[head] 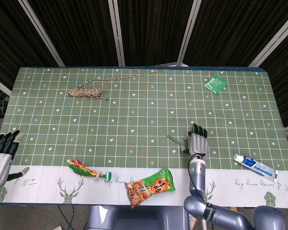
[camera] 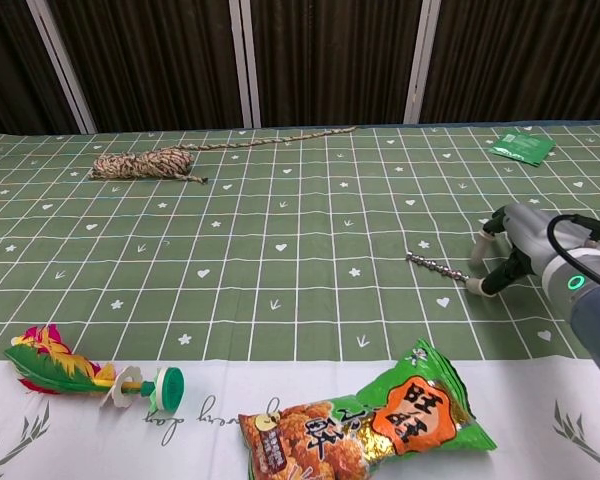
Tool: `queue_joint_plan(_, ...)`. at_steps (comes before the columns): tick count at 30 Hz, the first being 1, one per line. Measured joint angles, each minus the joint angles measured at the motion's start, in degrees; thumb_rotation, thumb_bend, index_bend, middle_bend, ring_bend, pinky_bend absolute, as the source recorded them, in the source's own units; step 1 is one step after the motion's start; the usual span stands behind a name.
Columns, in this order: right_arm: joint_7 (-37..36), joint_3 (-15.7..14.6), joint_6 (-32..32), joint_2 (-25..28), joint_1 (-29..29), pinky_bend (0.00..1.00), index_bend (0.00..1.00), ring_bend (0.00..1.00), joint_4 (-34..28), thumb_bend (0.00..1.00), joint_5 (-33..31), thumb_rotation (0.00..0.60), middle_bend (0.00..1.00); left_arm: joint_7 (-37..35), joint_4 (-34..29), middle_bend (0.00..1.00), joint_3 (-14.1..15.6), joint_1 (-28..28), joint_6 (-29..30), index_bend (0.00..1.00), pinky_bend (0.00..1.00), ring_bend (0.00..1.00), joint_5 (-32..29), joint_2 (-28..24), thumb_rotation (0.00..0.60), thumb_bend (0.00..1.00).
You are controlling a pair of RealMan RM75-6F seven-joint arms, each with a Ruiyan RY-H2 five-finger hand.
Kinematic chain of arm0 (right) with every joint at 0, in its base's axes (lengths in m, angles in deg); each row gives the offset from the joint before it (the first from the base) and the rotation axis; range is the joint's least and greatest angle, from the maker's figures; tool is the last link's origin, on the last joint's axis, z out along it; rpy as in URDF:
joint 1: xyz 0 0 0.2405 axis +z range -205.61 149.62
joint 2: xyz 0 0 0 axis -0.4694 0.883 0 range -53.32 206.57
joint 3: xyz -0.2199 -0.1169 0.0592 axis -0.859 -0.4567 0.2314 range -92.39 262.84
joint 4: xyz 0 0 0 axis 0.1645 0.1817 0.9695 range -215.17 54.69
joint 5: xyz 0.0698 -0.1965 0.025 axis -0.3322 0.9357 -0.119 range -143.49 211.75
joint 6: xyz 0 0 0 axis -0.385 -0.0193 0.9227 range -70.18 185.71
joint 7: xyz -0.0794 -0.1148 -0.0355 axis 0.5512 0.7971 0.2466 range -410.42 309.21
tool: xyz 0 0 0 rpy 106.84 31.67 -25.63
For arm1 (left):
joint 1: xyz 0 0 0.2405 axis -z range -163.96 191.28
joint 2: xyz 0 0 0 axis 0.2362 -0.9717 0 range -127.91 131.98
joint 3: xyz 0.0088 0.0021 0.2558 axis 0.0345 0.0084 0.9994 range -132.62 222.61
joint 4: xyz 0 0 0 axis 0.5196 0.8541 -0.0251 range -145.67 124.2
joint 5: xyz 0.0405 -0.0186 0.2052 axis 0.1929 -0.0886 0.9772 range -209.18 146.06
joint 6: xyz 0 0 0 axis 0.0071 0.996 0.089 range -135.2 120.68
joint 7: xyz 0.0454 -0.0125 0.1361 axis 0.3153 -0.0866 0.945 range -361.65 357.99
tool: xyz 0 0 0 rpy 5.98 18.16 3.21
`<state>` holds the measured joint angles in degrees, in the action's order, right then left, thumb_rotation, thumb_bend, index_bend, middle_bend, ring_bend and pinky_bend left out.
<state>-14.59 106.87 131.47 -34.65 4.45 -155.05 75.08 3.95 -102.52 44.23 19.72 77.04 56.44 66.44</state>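
My right hand (head: 198,142) hovers low over the green checked tablecloth (head: 134,115), right of centre, fingers spread and curved down with nothing in them. A thin metal drill bit (head: 174,139) lies on the cloth just left of it. In the chest view one fingertip (camera: 488,285) of the right hand (camera: 517,245) sits at the near end of the drill bit (camera: 436,266); whether they touch is unclear. My left hand (head: 3,152) hangs off the table's left edge, fingers straight, holding nothing. It does not show in the chest view.
A green and orange snack bag (head: 150,185) and a feathered shuttlecock toy (head: 89,171) lie on the white front strip. A toothpaste tube (head: 255,166) lies front right. A ball of twine (head: 85,93) with a trailing cord is back left. A green packet (head: 215,84) is back right.
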Motion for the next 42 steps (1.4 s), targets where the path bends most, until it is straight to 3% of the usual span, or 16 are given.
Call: queue_joint_plan(42,-1.0,0.8,-1.5,-1.7,0.9,0.00,0.50,0.00,3.1,0.25,0.4,0.600,0.08,-0.5,-0.7,0.00,-0.1,0.0,-0.6,0.00,0.00,0.00,-0.8,-0.3,0.600,0.05)
